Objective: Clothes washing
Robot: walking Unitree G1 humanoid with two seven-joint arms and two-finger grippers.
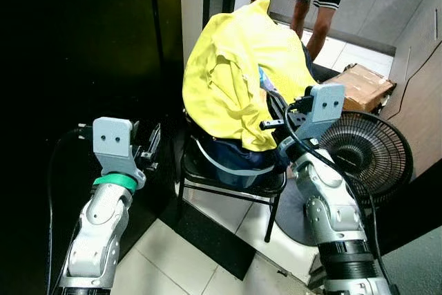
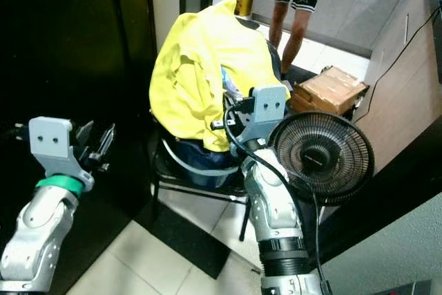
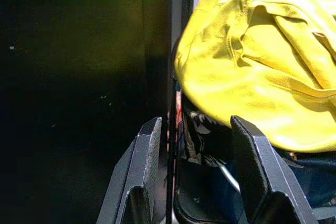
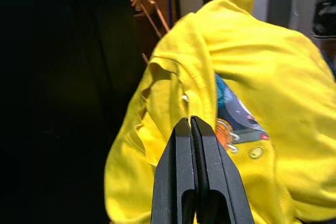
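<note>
So far nothing is gathered: the yellow shirt (image 1: 235,74) lies draped over the clothes heaped on the black chair (image 1: 228,177) at frame centre. Right gripper (image 4: 191,129), fingers pressed together and empty, points at its folds; left gripper (image 3: 194,177) is spread wide at lower left, holding nothing. Grasping and loading remain

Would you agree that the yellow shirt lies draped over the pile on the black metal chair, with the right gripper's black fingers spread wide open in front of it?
Not quite: the right gripper has its black fingers pressed together, as the right wrist view shows. The yellow shirt is indeed draped over the pile on the black metal chair.
</note>
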